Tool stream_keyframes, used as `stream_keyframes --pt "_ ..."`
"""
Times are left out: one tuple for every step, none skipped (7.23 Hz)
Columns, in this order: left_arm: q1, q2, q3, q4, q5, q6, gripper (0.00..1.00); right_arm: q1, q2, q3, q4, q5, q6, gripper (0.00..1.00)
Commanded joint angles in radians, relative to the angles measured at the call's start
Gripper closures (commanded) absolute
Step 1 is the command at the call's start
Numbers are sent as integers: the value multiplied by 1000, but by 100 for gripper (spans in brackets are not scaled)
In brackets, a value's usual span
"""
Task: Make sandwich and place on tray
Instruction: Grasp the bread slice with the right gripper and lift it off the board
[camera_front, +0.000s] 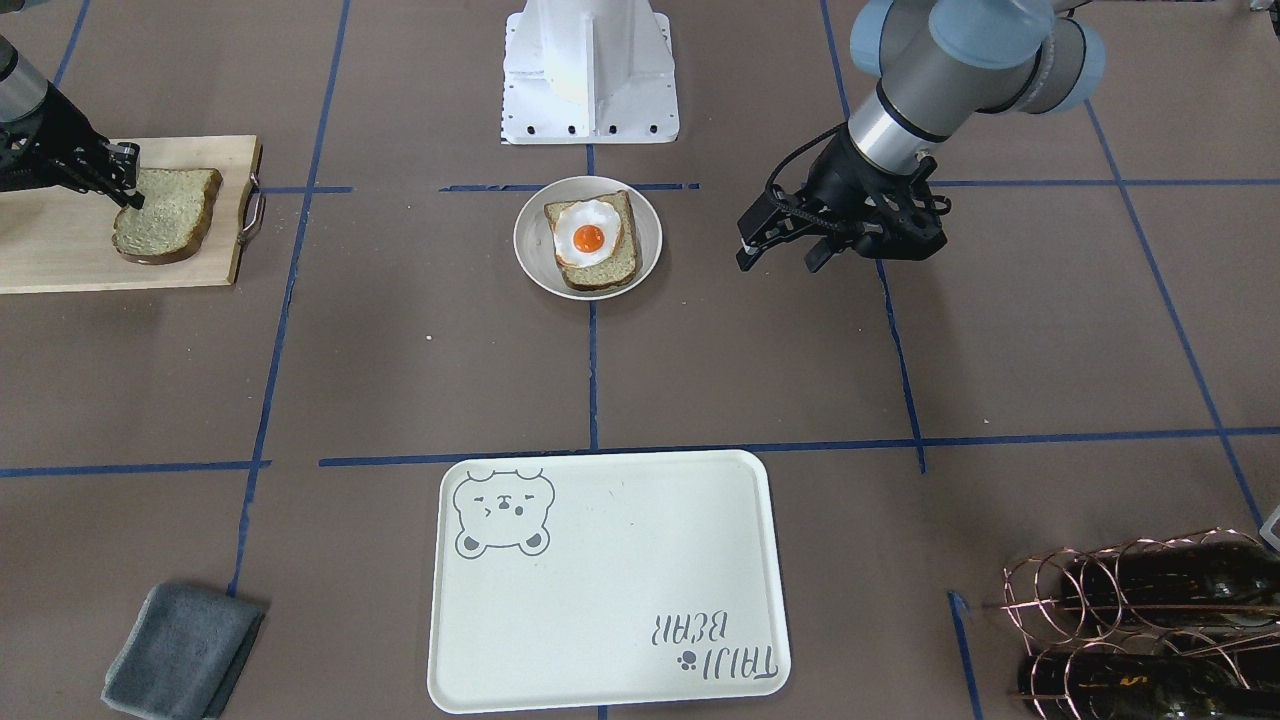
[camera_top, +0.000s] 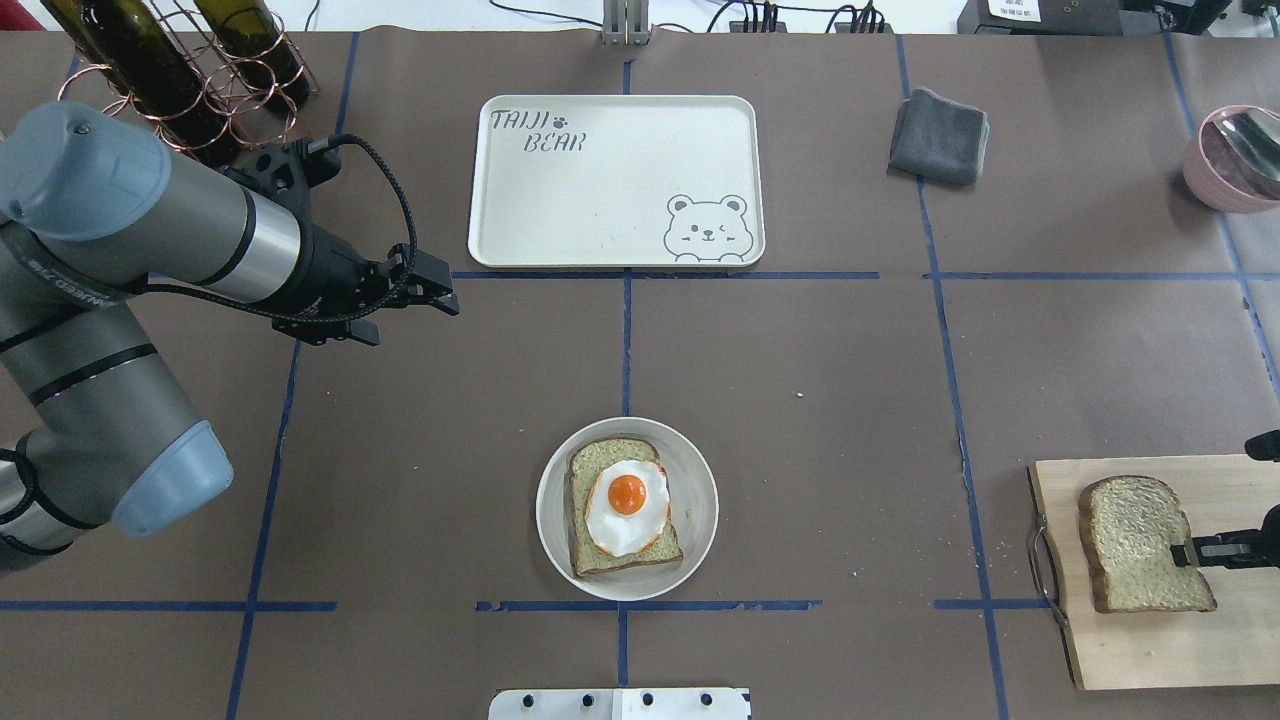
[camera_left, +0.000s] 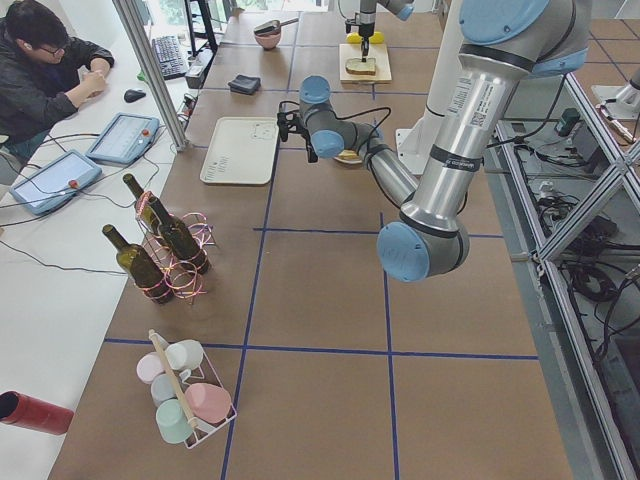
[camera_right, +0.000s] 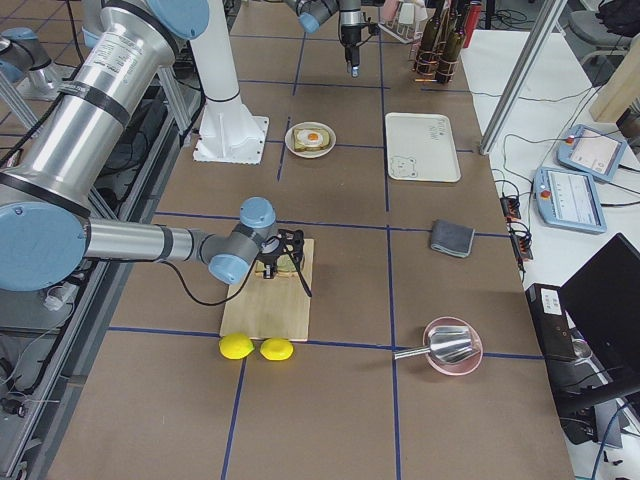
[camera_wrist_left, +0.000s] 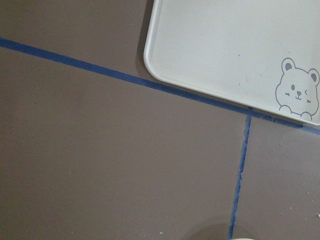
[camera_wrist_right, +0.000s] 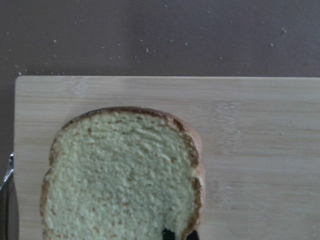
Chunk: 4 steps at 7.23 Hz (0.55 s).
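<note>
A small round plate at the table's middle holds one bread slice with a fried egg on top, uncovered. The second bread slice lies flat on a wooden cutting board. My right gripper is closed over that slice's crust edge. My left gripper is open and empty, hovering over bare table to the left of the plate and the cream bear tray.
A folded grey cloth lies beside the tray. A copper rack of wine bottles stands behind my left arm. A pink bowl sits at the far right. Two lemons lie by the board.
</note>
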Motion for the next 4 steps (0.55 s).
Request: stream_keyframes --pt "0 0 2 0 0 3 0 23 -6 26 83 1 2 100" --pt "0 0 2 0 0 3 0 61 0 52 85 13 3 100" --pt "0 0 0 0 -1 3 0 107 14 70 102 42 8 100" --pt "0 2 2 -2 -1 3 0 164 40 73 132 108 9 100"
